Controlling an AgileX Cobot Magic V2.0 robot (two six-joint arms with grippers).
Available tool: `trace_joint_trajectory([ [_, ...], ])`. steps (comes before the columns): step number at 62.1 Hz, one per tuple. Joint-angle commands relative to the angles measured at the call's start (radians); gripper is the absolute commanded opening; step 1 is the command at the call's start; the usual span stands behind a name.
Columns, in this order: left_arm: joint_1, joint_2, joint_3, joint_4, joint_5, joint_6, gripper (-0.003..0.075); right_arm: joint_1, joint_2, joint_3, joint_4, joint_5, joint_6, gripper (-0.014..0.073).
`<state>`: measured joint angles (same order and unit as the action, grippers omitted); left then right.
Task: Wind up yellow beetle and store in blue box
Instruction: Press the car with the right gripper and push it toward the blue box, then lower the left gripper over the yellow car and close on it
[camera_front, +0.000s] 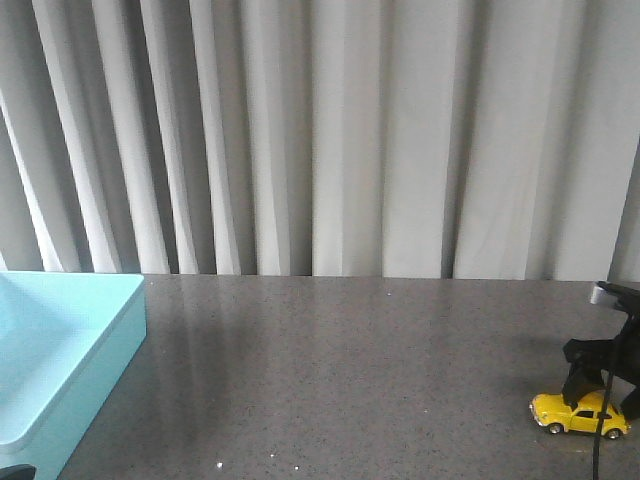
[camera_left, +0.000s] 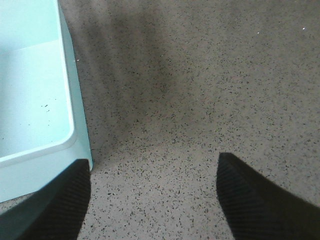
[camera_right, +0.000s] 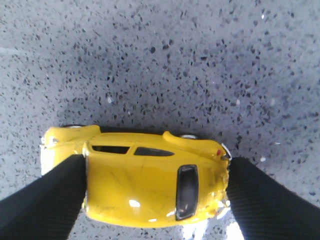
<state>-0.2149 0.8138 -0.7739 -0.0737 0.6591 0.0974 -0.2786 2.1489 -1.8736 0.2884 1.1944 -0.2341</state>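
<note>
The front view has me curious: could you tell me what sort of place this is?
Probably a lab or staged test bench rather than a home: a speckled grey table backed by plain pale curtains, holding only the blue box and the yellow beetle.

— What lies under everything?

— A desk (camera_front: 350, 370) with a grey, speckled stone-like top, dotted with dark and pale flecks; it reaches back to the far edge of the front view.

— And behind it?

— A curtain (camera_front: 330, 130) of pale grey-white cloth, hanging in long upright folds across the whole width, its hem meeting the desk's far edge. Soft shadows fall on the surface.
</note>
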Motion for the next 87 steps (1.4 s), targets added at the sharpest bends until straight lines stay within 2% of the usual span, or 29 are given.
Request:
trace_joint_trajectory([
  [1,-0.007,-0.001,-0.031,-0.006,-0.056,0.000,0.0521,-0.004,-0.106,-0.019,0.011,-0.029,-0.021,0.0561],
  [12,-0.007,-0.001,-0.031,-0.006,-0.056,0.000,0.0521,-0.004,-0.197,-0.019,0.009,-0.022,-0.016,0.0561],
  [28,-0.007,-0.001,-0.031,-0.006,-0.056,0.000,0.0521,-0.004,-0.378,-0.016,0.036,0.059,-0.011,0.0561],
  [36,-0.007,-0.001,-0.031,-0.002,-0.056,0.000,0.0521,-0.003,-0.509,0.049,0.036,0.052,-0.006,0.0561],
  [47,-0.007,-0.001,-0.031,-0.002,-0.057,0.000,0.0521,0.044,-0.714,0.291,0.027,-0.071,-0.015,0.0561],
  [63,-0.007,-0.001,-0.031,-0.002,-0.064,0.003,0.0521,0.219,-0.957,0.711,-0.053,-0.260,0.004,0.0561],
  [71,-0.007,-0.001,-0.031,0.013,-0.064,0.003,0.0521,0.268,-1.039,0.881,-0.070,-0.321,0.027,0.0561],
  [77,-0.007,-0.001,-0.031,0.036,-0.065,0.013,0.0521,0.276,-1.091,0.968,-0.070,-0.337,0.035,0.0561],
  [87,-0.007,0.018,-0.040,0.040,-0.066,0.121,0.0521,0.276,-1.158,1.056,-0.071,-0.337,0.034,0.0561],
])
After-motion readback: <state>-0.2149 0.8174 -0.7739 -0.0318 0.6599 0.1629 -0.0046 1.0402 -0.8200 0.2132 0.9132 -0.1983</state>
